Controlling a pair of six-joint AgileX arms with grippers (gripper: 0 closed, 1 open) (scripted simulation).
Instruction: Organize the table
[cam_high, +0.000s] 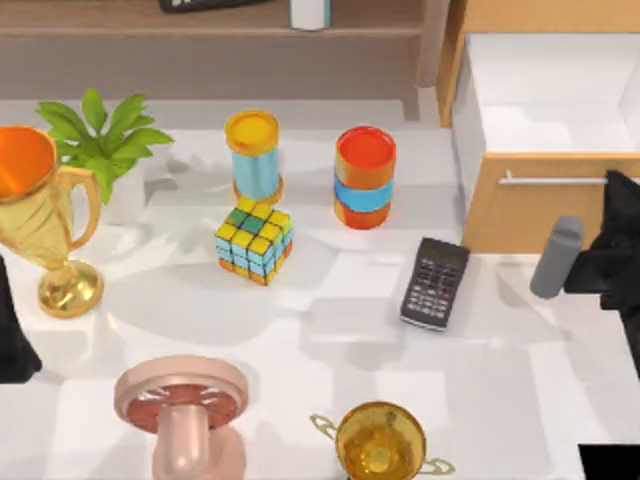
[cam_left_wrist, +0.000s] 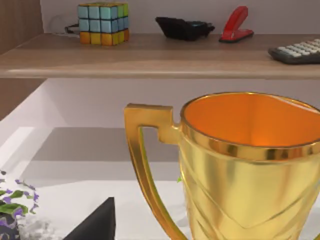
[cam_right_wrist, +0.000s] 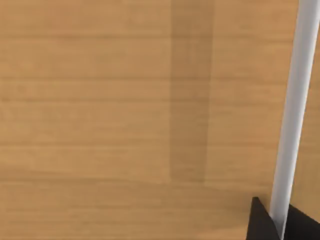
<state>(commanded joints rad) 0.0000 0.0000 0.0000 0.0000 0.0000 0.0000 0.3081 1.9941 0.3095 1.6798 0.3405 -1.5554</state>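
Note:
The white table (cam_high: 330, 340) carries scattered items: a colourful puzzle cube (cam_high: 253, 240), a black calculator (cam_high: 435, 283), a yellow-and-blue canister (cam_high: 253, 155) and an orange-and-blue canister (cam_high: 364, 176). A tall gold trophy (cam_high: 40, 215) stands at the left, close in front of the left wrist camera (cam_left_wrist: 250, 165). My right gripper (cam_right_wrist: 280, 225) is at the open light-wood drawer (cam_high: 545, 120), shut on its white handle bar (cam_right_wrist: 295, 100) near the bar's right end. My left arm (cam_high: 12, 340) is parked at the table's left edge.
A potted plant (cam_high: 105, 140) stands at the back left. Near the front edge are a pink wheel-shaped object (cam_high: 182, 410) and a second gold cup (cam_high: 380, 440). The brown shelf (cam_left_wrist: 150, 55) at the back holds another cube (cam_left_wrist: 102, 23), a red stapler (cam_left_wrist: 237, 25) and a calculator (cam_left_wrist: 297, 50).

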